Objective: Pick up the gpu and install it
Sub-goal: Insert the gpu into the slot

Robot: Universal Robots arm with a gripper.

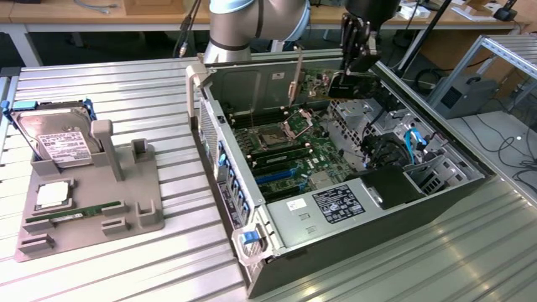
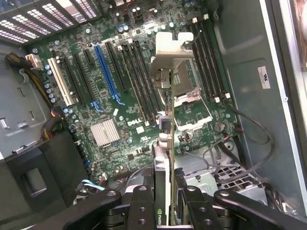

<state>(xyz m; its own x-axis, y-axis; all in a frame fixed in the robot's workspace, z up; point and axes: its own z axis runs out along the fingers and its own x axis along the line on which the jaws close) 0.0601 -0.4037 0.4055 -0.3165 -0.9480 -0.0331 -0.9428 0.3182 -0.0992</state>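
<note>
The jaws grip the gpu (image 2: 162, 167) edge-on between them, its silvery bracket (image 2: 170, 52) at the far end. In the exterior view's upper middle, it hangs over the motherboard (image 1: 285, 145) inside the open computer case (image 1: 251, 78) on the counter (image 1: 100, 82).

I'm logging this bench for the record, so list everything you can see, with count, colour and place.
table: 1, silver, ribbed, under everything
computer case: 1, black and silver, open, centre
motherboard: 1, green, inside computer case
fixture: 1, grey, exterior view's left
hard drive: 1, silver, white label, upright in fixture
memory stick: 1, green, lying in fixture
gpu: 1, dark, silvery bracket, above motherboard
arm: 1, grey, at computer case's far side
pincer: 1, black, shut on gpu
</note>
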